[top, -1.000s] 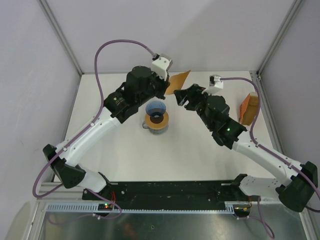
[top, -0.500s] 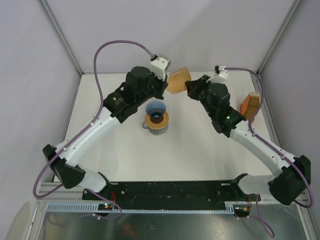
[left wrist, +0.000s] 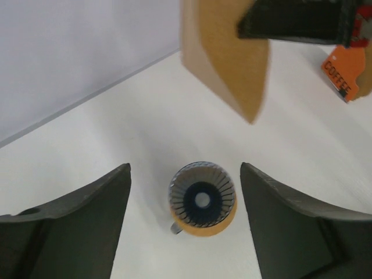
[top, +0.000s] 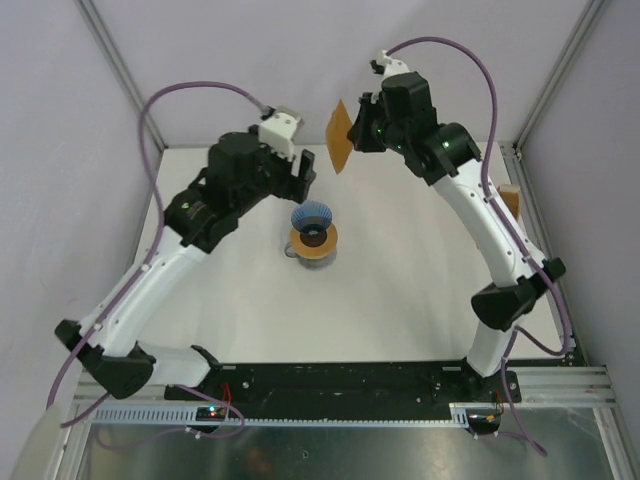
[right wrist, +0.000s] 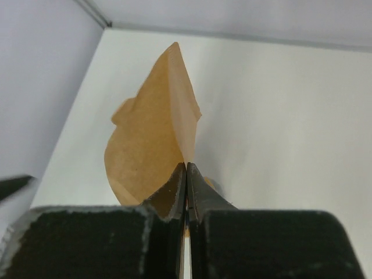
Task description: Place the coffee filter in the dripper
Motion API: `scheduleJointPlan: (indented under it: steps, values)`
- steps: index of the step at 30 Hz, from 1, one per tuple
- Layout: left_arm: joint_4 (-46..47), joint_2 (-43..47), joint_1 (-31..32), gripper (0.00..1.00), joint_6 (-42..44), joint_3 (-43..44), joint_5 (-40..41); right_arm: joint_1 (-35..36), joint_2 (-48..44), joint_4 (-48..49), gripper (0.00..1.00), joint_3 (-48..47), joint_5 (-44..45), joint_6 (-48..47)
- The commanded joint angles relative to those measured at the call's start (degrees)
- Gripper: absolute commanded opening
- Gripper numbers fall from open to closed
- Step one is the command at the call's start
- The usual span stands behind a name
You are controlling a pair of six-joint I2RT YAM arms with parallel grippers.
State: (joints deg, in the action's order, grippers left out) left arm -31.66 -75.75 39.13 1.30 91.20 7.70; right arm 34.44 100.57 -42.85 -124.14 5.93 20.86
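Note:
The tan-orange coffee filter (top: 337,140) hangs in the air near the back wall, pinched at one edge by my right gripper (top: 354,133), which is shut on it. From the right wrist the coffee filter (right wrist: 152,142) fans out beyond the closed tips of the right gripper (right wrist: 186,167). The blue ribbed dripper (top: 312,217) stands on an amber-rimmed glass jug (top: 318,249) in mid-table. My left gripper (top: 305,173) is open and holds nothing. It looks down at a slant on the dripper (left wrist: 202,198), which lies between the spread fingers (left wrist: 87,224), well below them. The filter (left wrist: 228,55) shows above.
An orange coffee bag (top: 509,199) stands at the table's right edge, partly behind the right arm, and it also shows as an orange bag (left wrist: 344,74) from the left wrist. Grey walls close in the back and both sides.
The right gripper shut on the filter and carried it up and back. The left gripper let go of the filter, opened wide and drew back to the left.

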Motion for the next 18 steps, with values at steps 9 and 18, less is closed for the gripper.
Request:
scheduleJointPlan:
  steps: [9, 18]
  values:
    - [-5.9, 5.3, -9.1, 0.91, -5.9, 5.7, -12.5, 1.3, 9.5, -25.4, 0.00, -17.4, -13.3, -8.6]
    - [-5.8, 4.6, -9.4, 0.96, -4.8, 4.7, -11.6, 2.8, 11.5, -26.9, 0.00, -14.7, -17.4, -9.4]
